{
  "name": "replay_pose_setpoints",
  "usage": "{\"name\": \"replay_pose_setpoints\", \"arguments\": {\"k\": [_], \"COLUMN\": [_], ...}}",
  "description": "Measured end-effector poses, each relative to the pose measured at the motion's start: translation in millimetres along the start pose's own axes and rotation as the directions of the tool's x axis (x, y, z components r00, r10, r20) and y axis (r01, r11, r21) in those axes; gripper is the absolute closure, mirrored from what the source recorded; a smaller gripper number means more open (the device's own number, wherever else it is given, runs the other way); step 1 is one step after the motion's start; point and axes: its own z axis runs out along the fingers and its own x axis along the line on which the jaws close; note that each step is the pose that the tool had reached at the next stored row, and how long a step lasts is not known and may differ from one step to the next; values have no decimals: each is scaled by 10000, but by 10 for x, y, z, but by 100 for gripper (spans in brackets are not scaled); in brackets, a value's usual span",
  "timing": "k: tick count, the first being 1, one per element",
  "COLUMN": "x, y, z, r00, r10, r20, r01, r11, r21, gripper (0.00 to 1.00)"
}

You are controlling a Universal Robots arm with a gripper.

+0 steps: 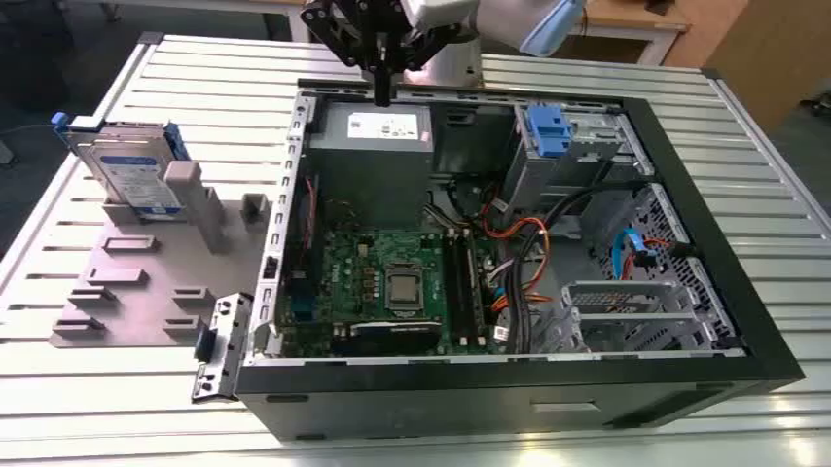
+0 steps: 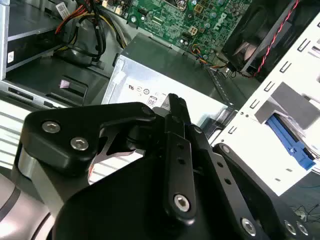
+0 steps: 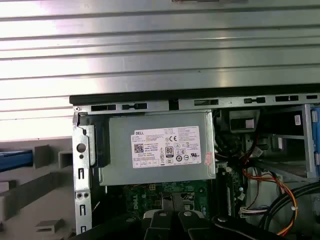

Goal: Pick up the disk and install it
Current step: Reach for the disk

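Observation:
The disk (image 1: 130, 175) stands on edge in a grey holder (image 1: 143, 263) on the exterior view's left, outside the computer case. It is silver with a white-and-blue label and blue rails. A blue rail of the disk (image 3: 15, 161) shows in the first wrist view. My gripper (image 1: 383, 95) hangs over the case's far edge, above the grey power-supply box (image 1: 370, 146), well away from the disk. The black fingers (image 2: 175, 102) are closed together with nothing between them, so the gripper is shut.
The open computer case (image 1: 675, 175) takes up the middle of the slatted metal table (image 1: 104, 409). Inside are a green motherboard (image 1: 389, 282), a grey drive cage with a blue tab (image 1: 559, 136), and orange and black cables (image 1: 532, 253).

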Motion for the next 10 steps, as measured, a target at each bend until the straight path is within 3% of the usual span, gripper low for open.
{"name": "replay_pose_setpoints", "arguments": {"k": [10], "x": [0], "y": [0], "z": [0], "r00": [10000], "r10": [-1], "r20": [0], "r01": [1], "r11": [10000], "r21": [0], "gripper": [89]}}
